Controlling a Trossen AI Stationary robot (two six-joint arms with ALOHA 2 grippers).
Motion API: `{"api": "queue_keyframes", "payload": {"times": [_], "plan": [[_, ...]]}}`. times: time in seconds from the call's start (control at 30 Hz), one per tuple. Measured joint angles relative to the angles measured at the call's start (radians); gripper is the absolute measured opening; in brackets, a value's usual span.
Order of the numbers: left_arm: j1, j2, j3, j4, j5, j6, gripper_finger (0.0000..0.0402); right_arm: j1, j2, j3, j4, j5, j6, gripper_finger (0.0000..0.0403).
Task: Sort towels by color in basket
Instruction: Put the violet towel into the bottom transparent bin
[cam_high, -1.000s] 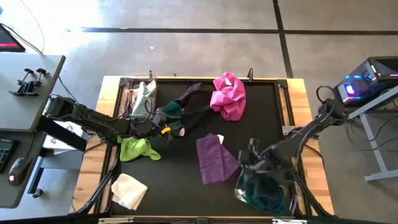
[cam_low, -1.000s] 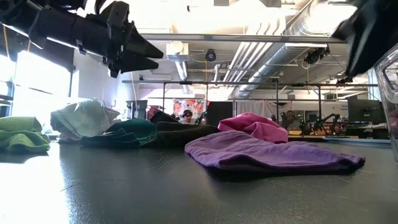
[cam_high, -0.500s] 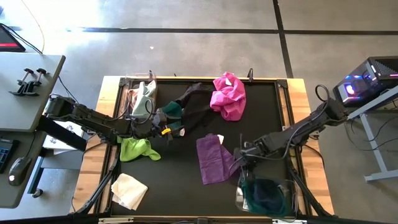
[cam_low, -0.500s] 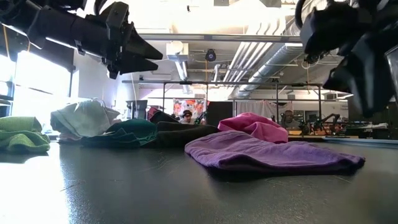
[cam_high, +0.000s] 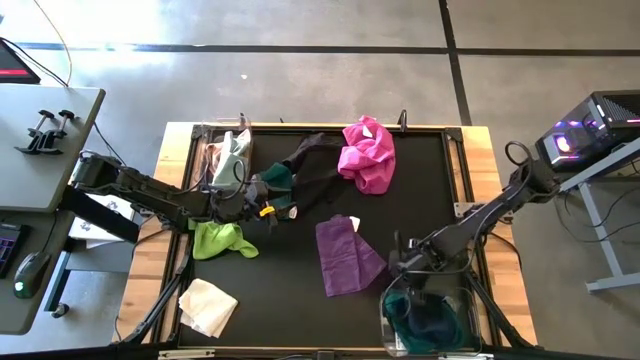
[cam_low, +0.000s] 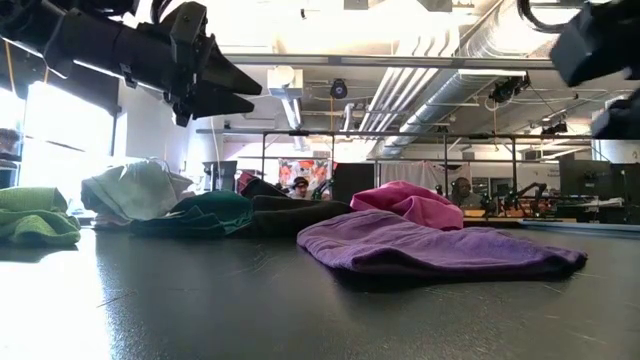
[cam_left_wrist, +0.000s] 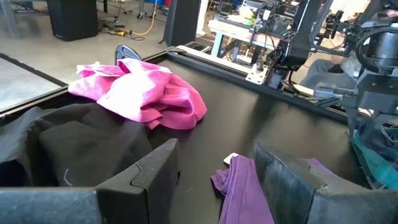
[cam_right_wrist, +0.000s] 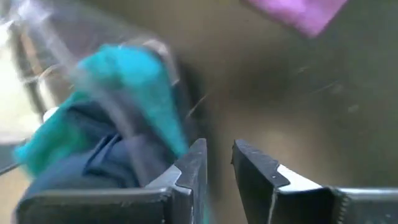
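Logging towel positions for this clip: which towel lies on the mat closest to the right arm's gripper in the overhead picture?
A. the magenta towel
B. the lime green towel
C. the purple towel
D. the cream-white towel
C: in the high view the purple towel lies flat just beside the right gripper, while the magenta, lime green and cream-white towels lie farther off.

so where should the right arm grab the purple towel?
Probably the purple towel at its near right edge, from straight above. It lies flat and spread with no raised fold, apart from the other cloths, and that edge is closest to the right gripper beside the bin.
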Motion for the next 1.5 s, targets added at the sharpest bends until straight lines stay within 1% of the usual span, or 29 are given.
{"api": "queue_keyframes", "payload": {"times": [0.1, 0.2, 0.3, 0.33, 0.47, 0.6, 0.67, 0.77, 0.83, 0.97, 1.03, 1.13, 1.27, 1.37, 1.43, 1.5], "plan": [[0.0, 0.0, 0.0, 0.009, 0.0, 0.0, 0.0195, 0.002, 0.0, 0.041, -0.029, 0.084, 0.006, 0.0075], [0.001, 0.0, 0.0, 0.015, 0.0, 0.0, 0.0195, 0.002, 0.0, 0.12, -0.035, 0.183, 0.028, 0.0075], [0.001, 0.0, 0.0, 0.015, 0.0, 0.0, 0.0195, 0.002, 0.0, 0.191, 0.01, 0.31, -0.006, 0.0075], [0.001, 0.0, 0.0, 0.015, 0.0, 0.0, 0.0195, 0.002, 0.0, 0.201, 0.044, 0.309, -0.031, 0.0075], [0.001, 0.0, 0.0, 0.014, 0.0, 0.0, 0.0195, -0.03, 0.045, 0.201, 0.19, 0.163, -0.141, 0.0075], [0.001, 0.0, 0.0, 0.008, 0.0, 0.002, 0.0195, -0.064, 0.15, 0.2, 0.2, 0.011, -0.165, 0.0075], [0.001, 0.0, 0.0, 0.008, 0.0, 0.006, 0.0195, -0.077, 0.184, 0.205, 0.192, -0.037, -0.172, 0.0075], [0.001, 0.0, 0.0, 0.008, 0.0, 0.007, 0.0195, -0.081, 0.191, 0.206, 0.176, -0.055, -0.157, 0.0075], [0.001, 0.0, 0.0, 0.007, 0.0, 0.007, 0.0195, -0.074, 0.173, 0.211, 0.145, -0.058, -0.158, 0.0075], [0.001, 0.0, 0.0, 0.002, 0.0, 0.007, 0.0195, -0.048, 0.118, 0.241, 0.084, -0.026, -0.159, 0.0075], [0.001, 0.0, 0.0, -0.001, 0.0, 0.007, 0.0195, -0.038, 0.09, 0.25, 0.051, 0.022, -0.163, 0.0075], [0.0, 0.0, 0.0, -0.004, 0.0, 0.007, 0.0195, -0.028, 0.077, 0.25, 0.092, 0.128, -0.22, 0.0075], [0.0, 0.0, 0.0, -0.002, 0.0, 0.007, 0.0195, -0.024, 0.08, 0.254, 0.176, 0.355, -0.305, 0.0075], [0.0, 0.0, 0.0, -0.001, 0.0, 0.007, 0.0195, -0.057, 0.113, 0.252, 0.175, 0.489, -0.343, 0.0078], [0.0, 0.0, 0.0, -0.001, 0.0, 0.007, 0.0195, -0.106, 0.134, 0.252, 0.177, 0.52, -0.347, 0.0088], [0.0, 0.0, 0.0, -0.001, 0.0, 0.007, 0.0195, -0.159, 0.165, 0.252, 0.202, 0.514, -0.351, 0.0107]]}}
